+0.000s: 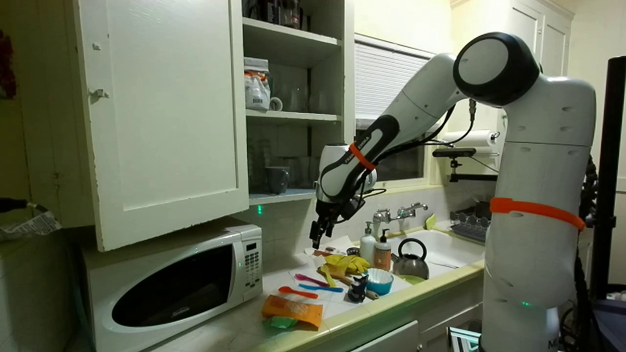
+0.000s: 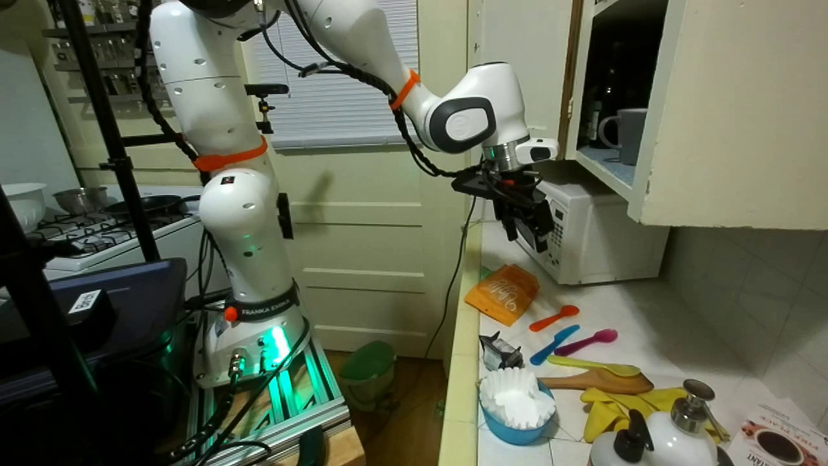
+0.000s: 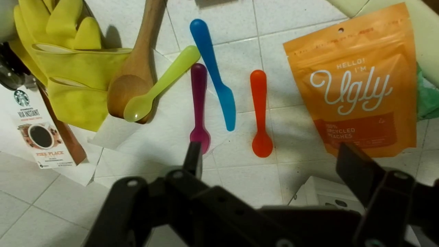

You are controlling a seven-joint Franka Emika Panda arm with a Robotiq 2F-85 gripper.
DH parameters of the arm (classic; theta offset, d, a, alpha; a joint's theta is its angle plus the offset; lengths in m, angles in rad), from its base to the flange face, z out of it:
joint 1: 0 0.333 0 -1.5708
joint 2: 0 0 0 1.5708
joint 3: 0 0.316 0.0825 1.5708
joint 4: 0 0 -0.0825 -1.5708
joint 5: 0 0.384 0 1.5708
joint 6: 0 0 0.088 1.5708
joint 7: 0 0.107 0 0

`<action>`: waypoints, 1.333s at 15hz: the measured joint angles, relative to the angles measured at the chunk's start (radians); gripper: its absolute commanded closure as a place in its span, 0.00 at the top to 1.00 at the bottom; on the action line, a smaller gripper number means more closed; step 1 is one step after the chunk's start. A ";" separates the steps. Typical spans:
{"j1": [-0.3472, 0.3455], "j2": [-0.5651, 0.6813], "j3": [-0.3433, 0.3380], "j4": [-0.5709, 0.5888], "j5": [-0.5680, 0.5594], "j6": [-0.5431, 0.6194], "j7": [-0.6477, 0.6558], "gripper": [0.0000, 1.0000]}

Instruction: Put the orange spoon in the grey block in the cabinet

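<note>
The orange spoon [image 1: 297, 292] [image 2: 554, 318] [image 3: 260, 103] lies flat on the white tiled counter, its bowl toward the microwave side. High over the counter, my gripper [image 3: 271, 152] [image 1: 321, 237] [image 2: 527, 241] stands open with nothing held. In the wrist view the spoon's bowl appears between the two fingertips, well below them. The white cabinet [image 1: 348, 93] [image 2: 744, 116] has its panelled door [image 1: 171, 112] swung open. A grey mug [image 1: 278, 179] [image 2: 631, 136] sits on its lowest shelf; nothing there looks plainly like a grey block.
A purple spoon [image 3: 199, 103], blue knife [image 3: 214, 68] and lime spoon [image 3: 164, 85] lie beside the orange spoon. An orange pouch [image 3: 356, 85] is on its opposite side. The microwave [image 1: 186, 288] stands under the cabinet door. Yellow gloves [image 3: 72, 65] and a blue bowl [image 2: 517, 433] are farther along.
</note>
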 measured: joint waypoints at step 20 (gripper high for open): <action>0.068 0.237 0.071 -0.066 0.633 0.401 -0.454 1.00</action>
